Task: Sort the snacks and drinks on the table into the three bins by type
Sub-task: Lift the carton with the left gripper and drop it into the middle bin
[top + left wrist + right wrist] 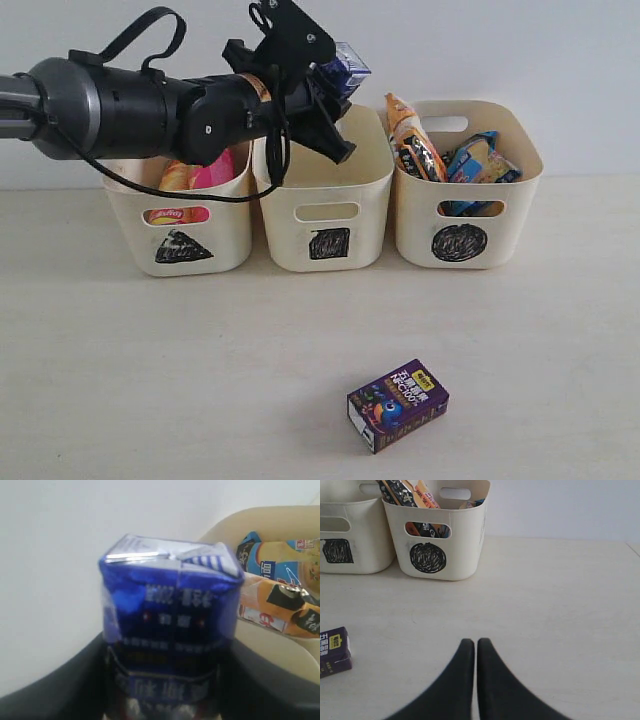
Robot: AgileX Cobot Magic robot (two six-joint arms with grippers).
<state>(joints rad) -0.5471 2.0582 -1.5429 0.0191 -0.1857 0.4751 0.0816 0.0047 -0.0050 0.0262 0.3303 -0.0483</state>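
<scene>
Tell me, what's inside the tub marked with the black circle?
In the circle bin stand an orange-black packet and a blue-white packet, both poking above the rim. Its wall hides their lower parts and the floor.

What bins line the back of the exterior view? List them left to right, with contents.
Triangle bin holding chip tubes → square bin, blue carton held above it → circle bin holding packets.

There's the blue-and-white box carton held aloft above the square-marked cream plastic tub; the dark purple box carton lies flat on the pale beige table, well in front.
</scene>
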